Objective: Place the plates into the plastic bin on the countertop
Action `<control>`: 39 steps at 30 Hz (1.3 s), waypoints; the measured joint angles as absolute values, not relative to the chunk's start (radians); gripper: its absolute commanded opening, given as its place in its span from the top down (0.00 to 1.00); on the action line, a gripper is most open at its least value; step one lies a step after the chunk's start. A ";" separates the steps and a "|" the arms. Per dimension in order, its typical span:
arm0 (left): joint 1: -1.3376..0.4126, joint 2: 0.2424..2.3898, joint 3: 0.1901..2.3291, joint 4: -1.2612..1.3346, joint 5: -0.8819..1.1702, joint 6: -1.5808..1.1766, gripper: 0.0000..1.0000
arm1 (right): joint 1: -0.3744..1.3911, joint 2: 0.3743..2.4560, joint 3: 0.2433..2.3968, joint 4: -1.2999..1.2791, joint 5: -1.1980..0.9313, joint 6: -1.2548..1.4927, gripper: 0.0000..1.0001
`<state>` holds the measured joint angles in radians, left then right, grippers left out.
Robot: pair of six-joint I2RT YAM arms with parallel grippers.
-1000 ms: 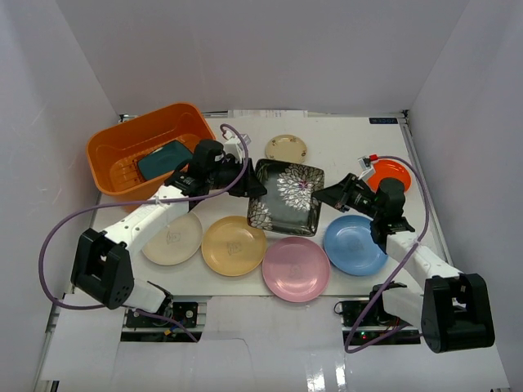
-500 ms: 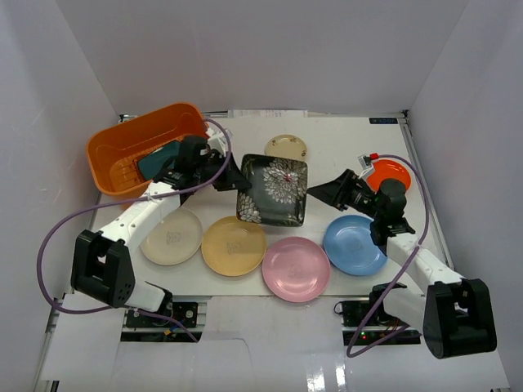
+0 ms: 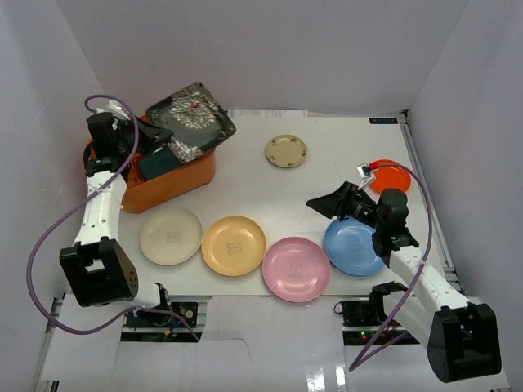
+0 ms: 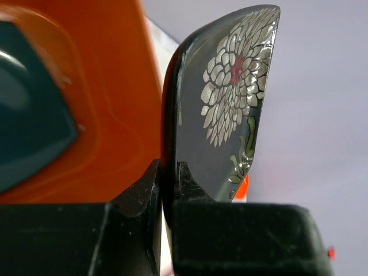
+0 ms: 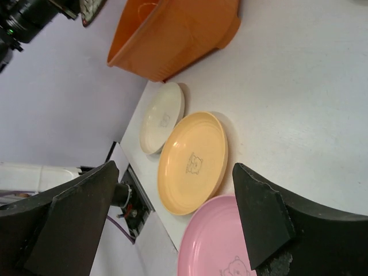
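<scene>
White table [image 3: 327,163] shows open surface at its middle. At its far-left corner the orange plastic bin [image 3: 176,184] holds a teal plate [image 3: 159,162]. Above the bin's rim tilts the black floral plate [image 3: 189,118], its edge pinched by the left hand [image 4: 168,175]. The right hand [image 3: 321,202] hangs spread beside the blue plate [image 3: 353,245].

No legible text or labels

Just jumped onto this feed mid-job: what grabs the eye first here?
The black floral plate, pinched by its edge in the left fingers, hangs tilted above the orange bin at the far left, where a teal plate already lies. Four round plates, cream, yellow, pink and blue, line the near edge. The right fingers stand open and empty near the blue one.
</scene>
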<state>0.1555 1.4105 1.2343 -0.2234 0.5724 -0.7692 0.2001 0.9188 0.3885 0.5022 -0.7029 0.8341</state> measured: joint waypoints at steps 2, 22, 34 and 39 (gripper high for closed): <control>0.218 1.411 1.258 -0.248 0.533 -0.771 1.00 | 0.216 0.916 0.382 0.469 -0.693 0.808 0.14; 0.344 1.682 1.506 -0.665 0.418 -0.558 1.00 | 0.421 0.958 0.383 0.390 -0.585 0.664 0.14; 0.358 1.826 1.619 -0.745 0.362 -0.469 1.00 | 0.493 1.011 0.397 0.381 -0.532 0.618 0.14; 0.358 1.839 1.618 -0.759 0.350 -0.457 1.00 | 0.503 1.021 0.399 0.363 -0.514 0.609 0.14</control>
<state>0.3580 1.8393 1.6184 -0.7593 0.3500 -0.4568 0.5026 1.0214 0.3988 0.3634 -0.5144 0.6086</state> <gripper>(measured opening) 0.154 0.856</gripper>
